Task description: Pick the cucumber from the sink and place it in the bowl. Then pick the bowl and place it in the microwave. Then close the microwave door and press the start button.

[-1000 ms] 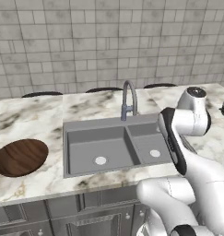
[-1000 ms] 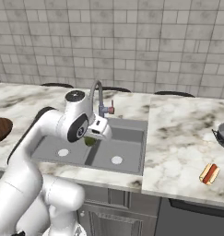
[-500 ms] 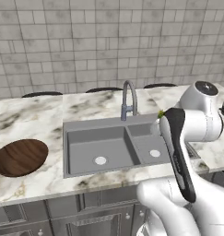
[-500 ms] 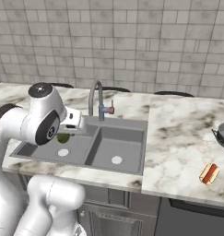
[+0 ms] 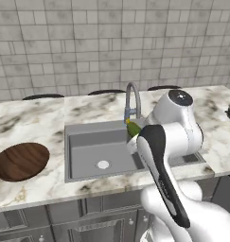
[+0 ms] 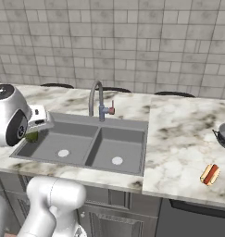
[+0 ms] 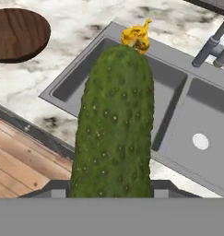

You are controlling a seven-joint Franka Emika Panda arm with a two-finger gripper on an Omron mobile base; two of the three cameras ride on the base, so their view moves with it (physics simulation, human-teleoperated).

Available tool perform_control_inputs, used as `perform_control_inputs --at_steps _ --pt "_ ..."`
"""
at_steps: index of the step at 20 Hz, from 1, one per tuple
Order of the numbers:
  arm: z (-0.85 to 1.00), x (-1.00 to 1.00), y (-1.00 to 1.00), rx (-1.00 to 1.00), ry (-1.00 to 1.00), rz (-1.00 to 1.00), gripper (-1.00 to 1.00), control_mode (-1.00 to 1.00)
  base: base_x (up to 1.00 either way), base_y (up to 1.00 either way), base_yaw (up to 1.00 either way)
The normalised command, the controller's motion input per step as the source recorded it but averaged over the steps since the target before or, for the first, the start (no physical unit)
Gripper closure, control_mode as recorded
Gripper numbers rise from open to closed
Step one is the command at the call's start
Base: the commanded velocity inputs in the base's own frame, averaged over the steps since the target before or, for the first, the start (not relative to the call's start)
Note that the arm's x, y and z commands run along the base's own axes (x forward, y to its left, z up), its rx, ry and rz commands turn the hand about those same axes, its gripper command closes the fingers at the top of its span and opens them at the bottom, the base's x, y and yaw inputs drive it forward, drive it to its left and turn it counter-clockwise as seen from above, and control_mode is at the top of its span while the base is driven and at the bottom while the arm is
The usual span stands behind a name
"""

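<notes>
The gripper (image 7: 112,196) is clamped on the cucumber (image 7: 114,124), carrying it lengthwise along the fingers above the sink's (image 5: 88,153) left basin, and the bowl (image 5: 21,160) waits well off left, near the counter's front-left edge.

Arm swung left, carrying cucumber (image 7: 114,124) above sink's (image 5: 83,142) left basin.

Hotdog (image 6: 209,174) lying on the marble counter (image 6: 188,139) near its front right edge. Dark pan (image 6: 223,135) sitting at the counter's right edge, well apart from the hotdog. Grey tile wall (image 6: 132,41) running behind the counter, dark cabinets (image 6: 118,217) showing below it.
</notes>
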Motion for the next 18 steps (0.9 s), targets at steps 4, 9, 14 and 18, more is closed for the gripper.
perform_control_inputs --at_steps 4,9,14,18 --pt "0.00 0.46 1.00 0.00 0.00 0.32 1.00 -1.00 0.00 0.00 0.00" --pt "-0.04 0.54 1.00 -0.03 0.00 0.31 1.00 -1.00 0.00 0.00 0.00" --pt "-0.19 0.54 1.00 -0.04 0.00 0.27 1.00 -1.00 0.00 0.00 0.00" --pt "-0.18 0.36 1.00 -0.08 0.01 0.15 1.00 -1.00 0.00 0.00 0.00"
